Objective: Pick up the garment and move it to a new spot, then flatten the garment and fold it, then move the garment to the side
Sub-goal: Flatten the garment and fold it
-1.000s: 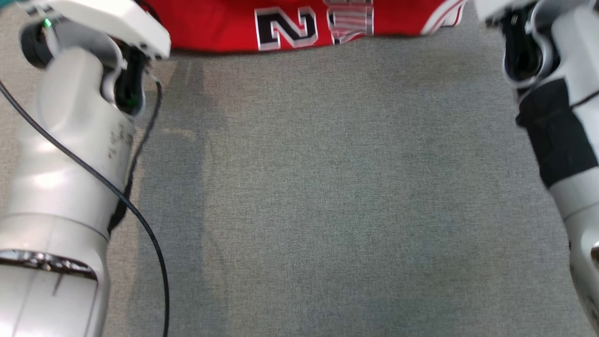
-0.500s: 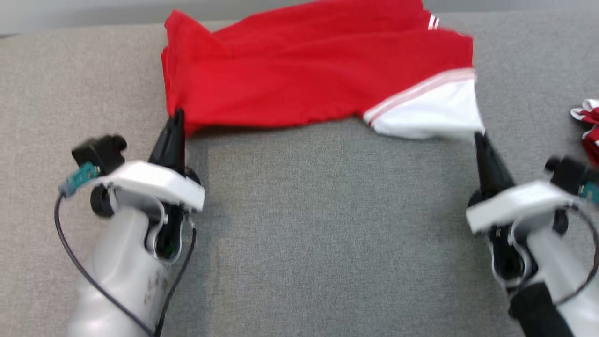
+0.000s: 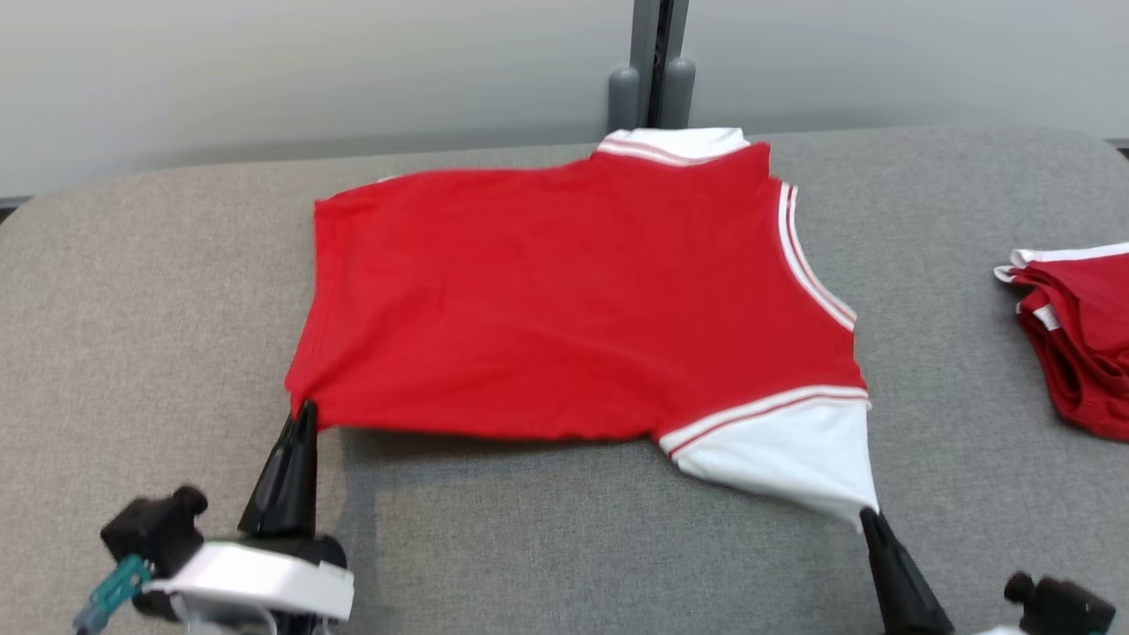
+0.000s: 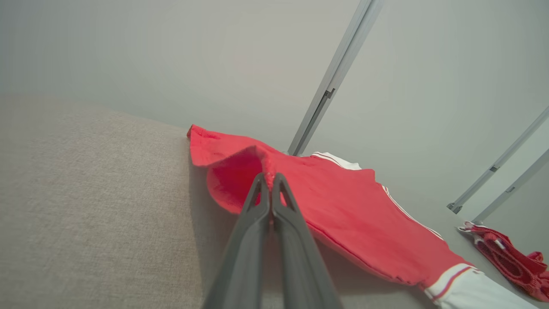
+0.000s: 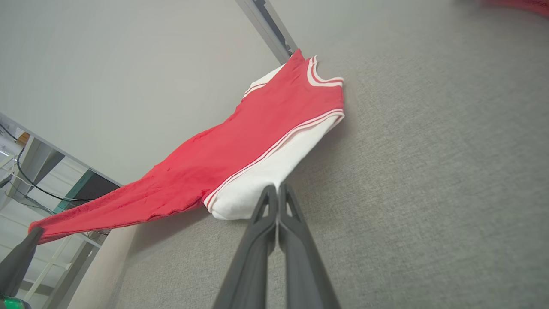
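Two grippers are clamped onto one garment (image 3: 573,300). Obs. 1: the left gripper (image 3: 302,411) has its fingers pressed together on the near-left red hem corner. In the left wrist view, cloth is bunched between the tips and the corner is lifted off the surface. Obs. 2: the right gripper (image 3: 866,517) has its fingers pressed together on the tip of the white sleeve at the near-right corner. The right wrist view shows white cloth caught at the tips. Obs. 3: the garment is a red jersey with short white sleeves and white-and-red striped trim, plain side up. It is spread across the middle of the grey padded table (image 3: 132,309), with its far edge near the table's back edge. Its near edge is stretched between the two grippers and slightly raised, with a shadow beneath it. The fabric is mostly flat with a few shallow ripples. Obs. 4: a second red garment (image 3: 1080,339), a crumpled pile with white trim, lies at the table's right edge, well apart from the jersey. Obs. 5: a grey post (image 3: 651,84) stands behind the table against a pale wall (image 3: 265,70), just beyond the jersey's white far corner.
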Robot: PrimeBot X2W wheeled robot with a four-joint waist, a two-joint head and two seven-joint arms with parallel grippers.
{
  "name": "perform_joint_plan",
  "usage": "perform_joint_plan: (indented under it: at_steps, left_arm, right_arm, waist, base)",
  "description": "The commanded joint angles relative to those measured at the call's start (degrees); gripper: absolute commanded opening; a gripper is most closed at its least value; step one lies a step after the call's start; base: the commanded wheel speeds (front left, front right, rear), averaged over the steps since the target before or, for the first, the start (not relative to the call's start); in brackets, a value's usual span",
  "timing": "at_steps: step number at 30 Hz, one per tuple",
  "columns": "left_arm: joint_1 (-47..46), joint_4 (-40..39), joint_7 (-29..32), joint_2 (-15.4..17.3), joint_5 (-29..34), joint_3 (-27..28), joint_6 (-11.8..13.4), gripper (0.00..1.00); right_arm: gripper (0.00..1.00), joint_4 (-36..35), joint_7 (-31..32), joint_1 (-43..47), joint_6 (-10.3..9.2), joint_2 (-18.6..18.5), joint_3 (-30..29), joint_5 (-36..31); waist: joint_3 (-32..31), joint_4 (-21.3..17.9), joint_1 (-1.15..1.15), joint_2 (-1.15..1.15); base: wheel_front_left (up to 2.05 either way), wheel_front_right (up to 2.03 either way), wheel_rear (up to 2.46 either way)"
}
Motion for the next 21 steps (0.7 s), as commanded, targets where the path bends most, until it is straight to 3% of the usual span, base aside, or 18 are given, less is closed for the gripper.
perform_joint_plan:
  at_steps: [1,8,17,21]
  left_arm:
    - [1.19,-1.25,-0.11,0.12,0.8,0.65,-0.02,0.0]
    - [12.15,-9.32,0.86,0.46,1.66,2.11,3.53,0.0]
    - [22.38,-20.68,7.59,1.97,2.29,2.64,9.58,0.0]
    - [25.28,-24.46,9.6,2.54,1.86,3.02,11.08,0.0]
  right_arm:
    - [0.0,-1.3,-0.21,1.52,0.0,0.04,-0.33,-0.72]
    - [0.0,-10.09,3.53,13.38,0.0,2.14,-2.98,-3.07]
    - [0.0,-21.38,13.35,23.85,0.0,5.06,-7.1,-6.75]
    - [0.0,-25.49,16.43,26.76,-0.01,5.59,-8.35,-7.18]
  waist:
    - [-1.11,-0.5,0.0,0.0]
    - [-4.88,-1.35,0.0,0.0]
    - [-8.43,-2.32,0.0,0.0]
    - [-9.19,-2.21,0.0,0.0]
  base:
    - [0.0,0.0,0.0]
    - [0.0,0.0,0.0]
    - [0.0,0.0,0.0]
    - [0.0,0.0,0.0]
